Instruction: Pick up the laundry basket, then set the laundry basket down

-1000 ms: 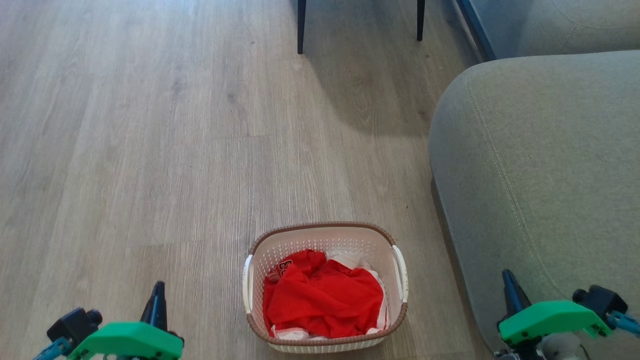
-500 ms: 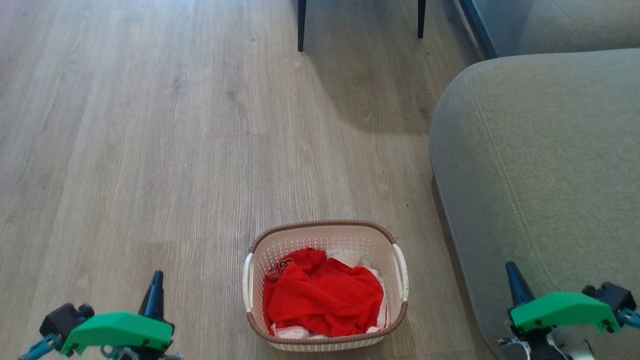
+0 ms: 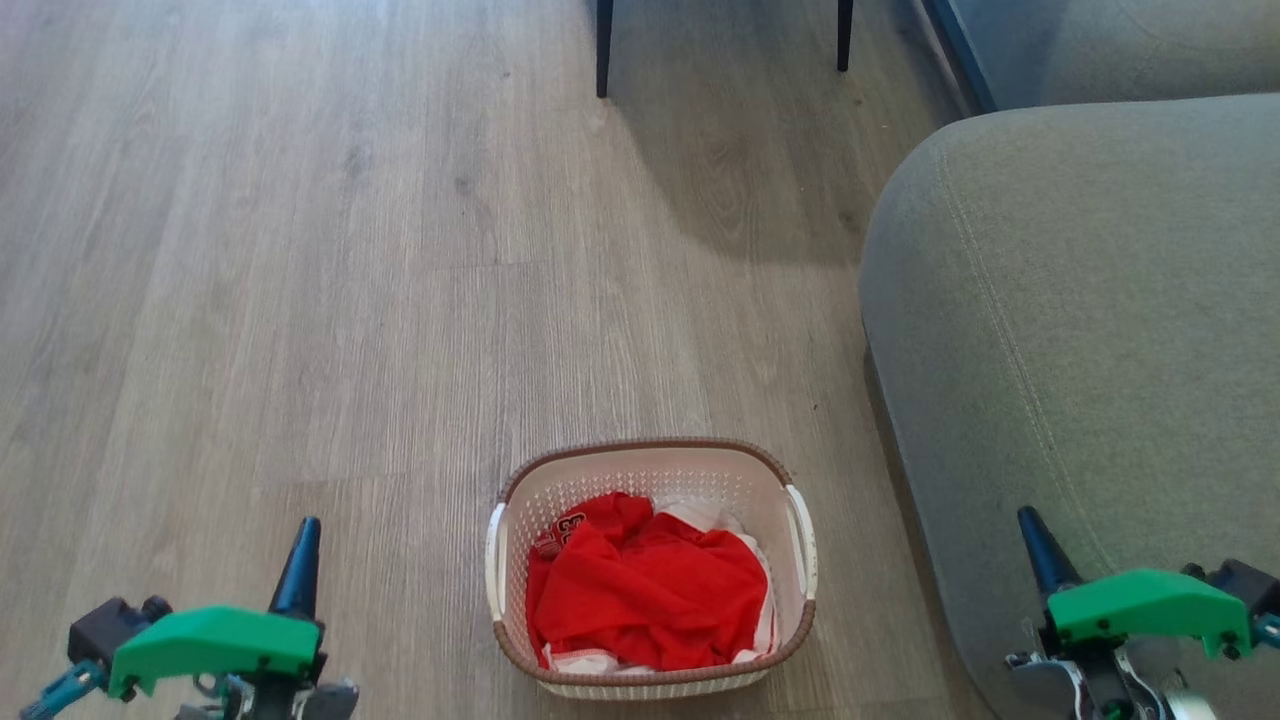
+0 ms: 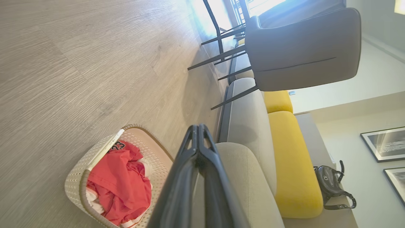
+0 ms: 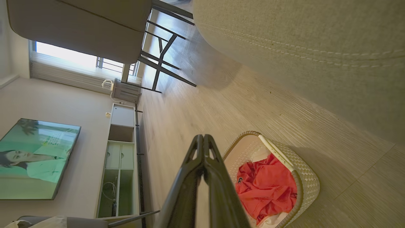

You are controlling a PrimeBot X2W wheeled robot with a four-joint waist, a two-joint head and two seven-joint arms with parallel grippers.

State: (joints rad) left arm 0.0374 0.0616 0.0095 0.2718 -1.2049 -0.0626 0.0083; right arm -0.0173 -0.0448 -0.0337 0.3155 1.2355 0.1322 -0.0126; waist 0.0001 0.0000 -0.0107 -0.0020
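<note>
Basket [image 3: 640,478] sits upright on wood floor [image 3: 300,300], low centre in head view, between the 2 grippers and apart from both. Cream-white plastic, rounded-rectangular, perforated walls, brown woven-look rim [image 3: 640,443], 2 white handles [image 3: 494,560], 1 on each side. Inside: crumpled red cloth [image 3: 650,600] covering most of the bottom, number 23 printed on it, with white cloth [image 3: 705,518] showing at its edges.

Left gripper [image 3: 305,535] is at lower left, above floor, well to the basket's left. Left wrist view shows its 2 fingers pressed together, nothing between them. Right gripper [image 3: 1032,528] is at lower right, in front of the sofa [image 3: 1080,330]. Its fingers are also closed on nothing in right wrist view.

Grey sofa stands just beside the basket's right side, with a narrow strip of floor between. 2 dark chair legs [image 3: 603,50] at top of head view, well apart from the basket.

Left wrist view: grey chair [image 4: 300,47], yellow cushions [image 4: 294,164], black bag [image 4: 332,186] behind the sofa. Right wrist view: TV [image 5: 34,158] and cabinet [image 5: 121,158] across the room.
</note>
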